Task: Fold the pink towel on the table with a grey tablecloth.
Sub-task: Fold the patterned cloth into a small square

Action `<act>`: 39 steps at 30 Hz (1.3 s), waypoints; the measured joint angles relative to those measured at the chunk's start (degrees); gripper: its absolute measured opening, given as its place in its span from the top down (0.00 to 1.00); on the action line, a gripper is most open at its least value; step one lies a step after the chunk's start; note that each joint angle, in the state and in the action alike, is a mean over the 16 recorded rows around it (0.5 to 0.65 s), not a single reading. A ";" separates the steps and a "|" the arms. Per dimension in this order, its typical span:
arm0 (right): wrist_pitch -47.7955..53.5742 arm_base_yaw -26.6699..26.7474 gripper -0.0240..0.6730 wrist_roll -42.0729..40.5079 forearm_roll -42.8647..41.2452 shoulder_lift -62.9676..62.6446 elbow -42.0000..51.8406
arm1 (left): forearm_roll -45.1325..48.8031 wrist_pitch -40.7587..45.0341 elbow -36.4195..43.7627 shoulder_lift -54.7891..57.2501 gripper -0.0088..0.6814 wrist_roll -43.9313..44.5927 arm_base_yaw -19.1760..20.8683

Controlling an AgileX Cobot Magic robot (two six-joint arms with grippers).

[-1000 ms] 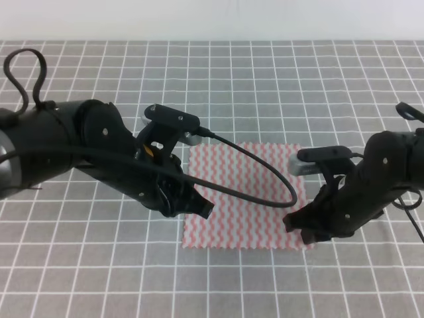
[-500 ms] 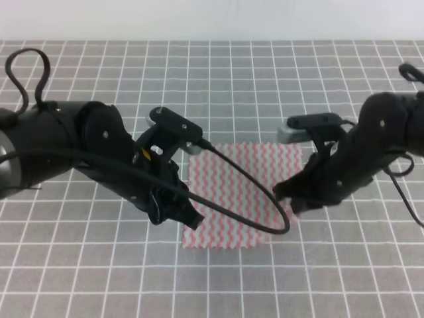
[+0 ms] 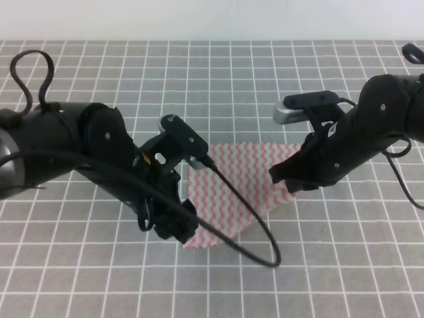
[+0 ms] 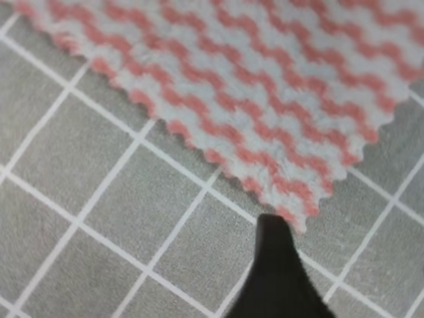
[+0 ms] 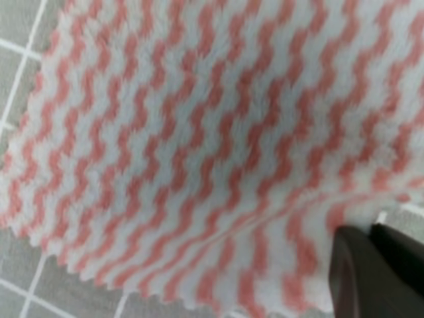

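The pink towel [image 3: 233,177] lies on the table with a grey tablecloth [image 3: 265,79], between my two arms. My right gripper [image 3: 286,181] is shut on the towel's near right corner and holds it lifted and pulled inward, so that side curls up. In the right wrist view the towel [image 5: 199,146] fills the frame, with dark fingers [image 5: 364,271] clamped at the lower right. My left gripper [image 3: 177,225] sits low at the towel's near left corner. The left wrist view shows one dark fingertip [image 4: 275,265] touching that corner [image 4: 298,212], which lies flat.
A black cable [image 3: 248,225] from the left arm loops across the towel's near half. Another cable loop [image 3: 30,73] rises at the far left. Grey gridded cloth extends on all sides to the white back edge [image 3: 212,20].
My right gripper has risen and moved back and left with the towel's near right corner, shrinking the flat part. My left gripper has slid down and left to the near left corner.
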 joint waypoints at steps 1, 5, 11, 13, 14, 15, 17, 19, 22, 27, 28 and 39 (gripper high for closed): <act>-0.26 0.01 0.99 -0.07 -0.04 0.08 -0.05 | -0.01 0.09 0.00 0.01 0.45 0.95 0.00; -1.57 0.01 0.99 -0.17 -0.09 0.16 -0.08 | -0.11 0.51 0.02 -0.14 0.36 4.88 0.00; -3.70 0.00 0.99 -0.16 -0.66 0.16 -0.48 | -0.17 0.76 0.03 -0.25 0.33 9.30 0.00; -4.26 0.01 0.99 -0.16 -0.92 0.31 -0.83 | -0.26 0.70 0.03 -0.23 0.33 10.21 -0.01; -4.51 0.01 0.99 -0.16 -1.05 0.37 -1.03 | -0.30 0.65 0.03 -0.23 0.33 10.56 -0.02; -4.72 0.00 0.99 -0.17 -1.19 0.39 -1.23 | -0.33 0.58 0.03 -0.21 0.33 10.85 -0.04; -5.06 0.00 0.99 -0.17 -1.45 0.57 -1.66 | -0.33 0.42 0.03 -0.15 0.33 11.34 -0.11; -5.30 0.00 0.99 -0.17 -1.71 0.78 -2.09 | -0.33 0.24 0.02 0.00 0.33 11.68 -0.18; -5.48 0.00 0.99 -0.17 -2.12 1.09 -2.72 | -0.38 0.03 0.02 0.43 0.33 12.18 -0.28; -5.53 -0.01 0.99 -0.17 -2.34 1.49 -3.39 | -0.72 -0.20 0.07 1.40 0.32 13.11 -0.58; -5.52 -0.03 0.99 -0.17 -2.36 1.49 -3.44 | -0.74 -0.26 0.08 1.63 0.32 13.27 -0.68; -5.71 -0.03 0.99 -0.18 -2.57 1.65 -3.47 | -0.35 -3.76 0.13 4.20 0.32 14.88 -2.99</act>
